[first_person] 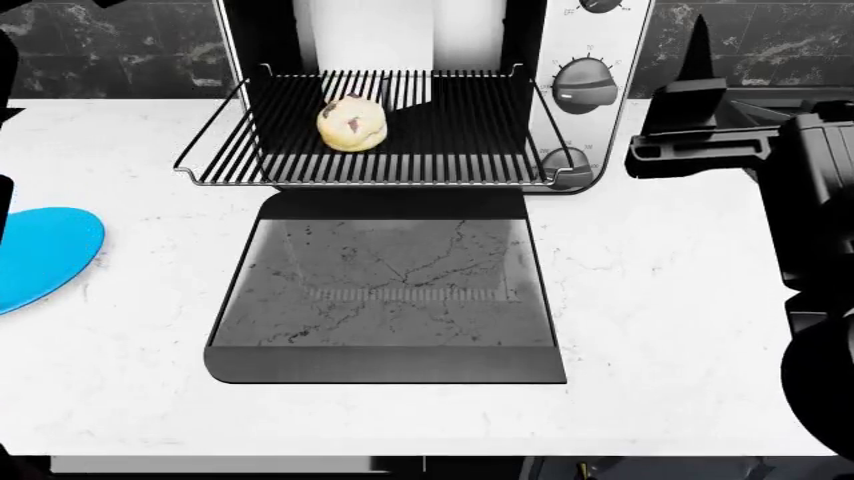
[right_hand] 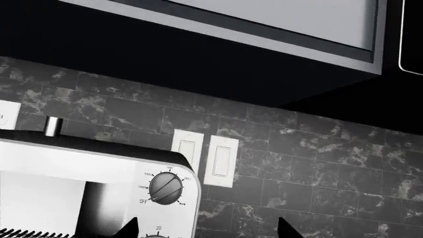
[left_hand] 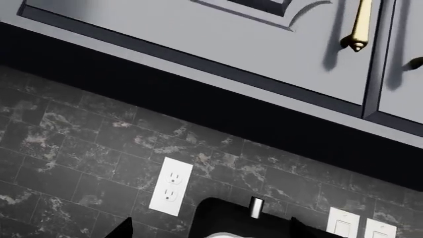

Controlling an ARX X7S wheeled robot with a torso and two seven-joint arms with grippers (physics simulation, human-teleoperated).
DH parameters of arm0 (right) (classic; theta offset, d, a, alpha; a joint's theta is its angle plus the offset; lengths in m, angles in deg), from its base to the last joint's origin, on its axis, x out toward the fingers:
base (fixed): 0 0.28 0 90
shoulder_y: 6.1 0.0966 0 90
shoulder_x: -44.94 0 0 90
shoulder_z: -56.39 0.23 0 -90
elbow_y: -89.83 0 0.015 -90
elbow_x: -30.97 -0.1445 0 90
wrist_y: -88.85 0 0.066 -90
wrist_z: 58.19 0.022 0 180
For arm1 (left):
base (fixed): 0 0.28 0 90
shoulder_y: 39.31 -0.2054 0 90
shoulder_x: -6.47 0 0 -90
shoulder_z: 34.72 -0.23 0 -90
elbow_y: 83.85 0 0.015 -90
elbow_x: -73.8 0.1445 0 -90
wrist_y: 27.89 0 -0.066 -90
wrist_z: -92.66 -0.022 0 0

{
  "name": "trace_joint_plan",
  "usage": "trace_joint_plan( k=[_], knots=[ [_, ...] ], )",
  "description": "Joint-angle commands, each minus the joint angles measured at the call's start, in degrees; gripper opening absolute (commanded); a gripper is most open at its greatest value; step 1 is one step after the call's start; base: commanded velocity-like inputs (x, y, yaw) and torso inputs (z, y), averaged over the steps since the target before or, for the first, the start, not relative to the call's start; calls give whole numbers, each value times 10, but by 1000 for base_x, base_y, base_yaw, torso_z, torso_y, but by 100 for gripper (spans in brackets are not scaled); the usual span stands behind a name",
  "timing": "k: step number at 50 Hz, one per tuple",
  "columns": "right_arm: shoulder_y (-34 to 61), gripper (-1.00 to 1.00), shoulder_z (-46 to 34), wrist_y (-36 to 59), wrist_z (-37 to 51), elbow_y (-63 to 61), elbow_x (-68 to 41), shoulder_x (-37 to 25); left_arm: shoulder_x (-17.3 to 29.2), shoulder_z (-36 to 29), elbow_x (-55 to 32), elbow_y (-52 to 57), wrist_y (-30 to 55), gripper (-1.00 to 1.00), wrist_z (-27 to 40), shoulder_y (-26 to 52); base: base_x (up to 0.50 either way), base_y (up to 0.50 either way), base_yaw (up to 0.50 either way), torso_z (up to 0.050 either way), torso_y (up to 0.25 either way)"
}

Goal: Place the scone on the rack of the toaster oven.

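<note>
White marble desk (first_person: 667,330) fills the head view's foreground, and on it lies the toaster oven's glass door (first_person: 387,300), folded down flat with its black frame toward the camera. Behind the door stands the toaster oven (first_person: 587,60), chrome-sided, with round knobs down its right side; the right wrist view shows the same body and a dial marked OFF (right_hand: 165,188). The rack (first_person: 454,140) is drawn out from the oven mouth over the door's hinge, black wires running front to back inside a silver rim. The scone (first_person: 352,124) sits on the rack, left of its middle, touching nothing else.

At the head view's right edge the right arm (first_person: 721,140) hangs dark beside the oven, well apart from the rack. Only two dark tips of the right gripper (right_hand: 206,229) show, spread with nothing between them. The left gripper (left_hand: 211,230) likewise shows two separated tips holding nothing.

A blue plate (first_person: 40,255) lies at the desk's left edge. A wall outlet (left_hand: 170,186) and light switches (right_hand: 205,156) sit on the dark tiled backsplash.
</note>
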Motion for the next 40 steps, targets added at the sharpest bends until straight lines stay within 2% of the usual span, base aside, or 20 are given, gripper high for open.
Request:
trace_joint_plan(
  k=[1, 40],
  knots=[
    [31, 100, -1, 16, 11, 3, -21, 2, 1, 3, -24, 0, 8, 100, 20, 28, 0, 0, 0, 0, 0],
    [147, 100, -48, 29, 52, 48, -74, -5, 0, 2, -84, -11, 19, 100, 75, 122, 0, 0, 0, 0, 0]
  ],
)
